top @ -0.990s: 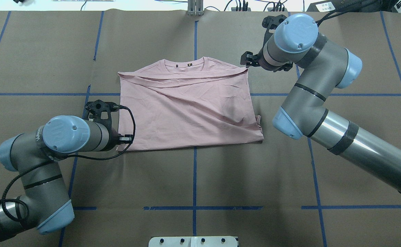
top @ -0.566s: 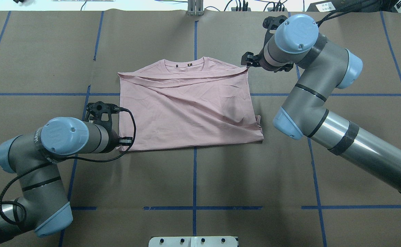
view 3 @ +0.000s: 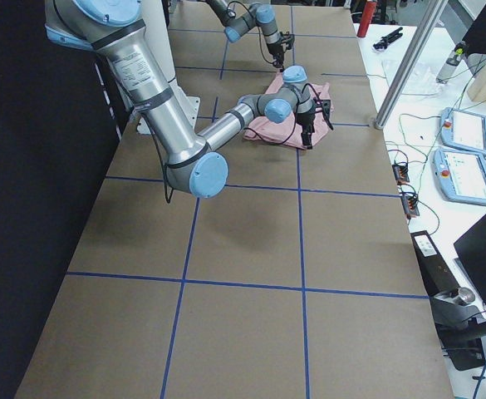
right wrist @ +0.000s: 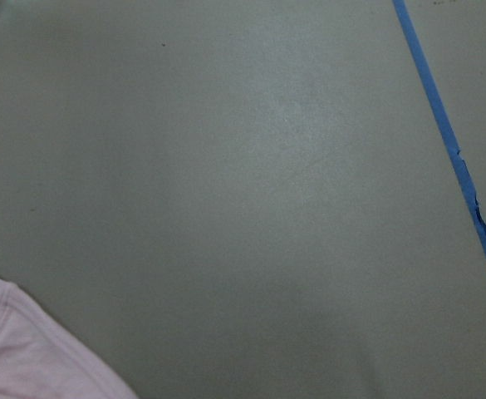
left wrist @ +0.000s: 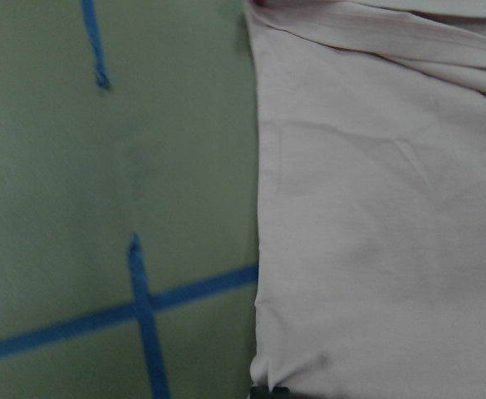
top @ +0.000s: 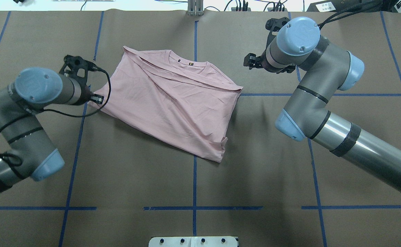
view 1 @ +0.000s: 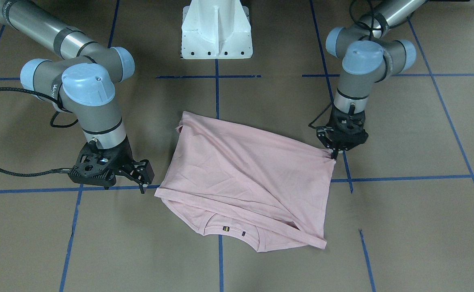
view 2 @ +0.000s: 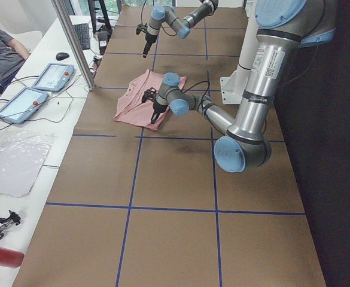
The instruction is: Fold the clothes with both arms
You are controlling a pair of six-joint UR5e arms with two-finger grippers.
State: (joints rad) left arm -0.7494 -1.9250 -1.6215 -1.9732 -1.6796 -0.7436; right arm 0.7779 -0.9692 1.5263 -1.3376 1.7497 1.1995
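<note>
Left pincer (view 1: 335,154) pinches a hem corner of the pink T-shirt (view 1: 253,178), which lies half-folded and skewed on the table (view 1: 261,267), spreading away from its tips toward the right pincer (view 1: 142,180). That one looks spread and empty, just beside the cloth's far corner. The step appears to be turning the T-shirt; next, the right pincer needs a regrasp there.

T-shirt (top: 173,103): flat on the table (top: 193,185), between the two tools.
Left tool (view 1: 334,153): at the T-shirt's corner nearer the robot, clamped on it.
Right tool (view 1: 142,183): near the T-shirt's opposite, collar-end corner, not touching, fingers apart.
Collar (top: 186,64): on the T-shirt's far edge, between both tools.
</note>
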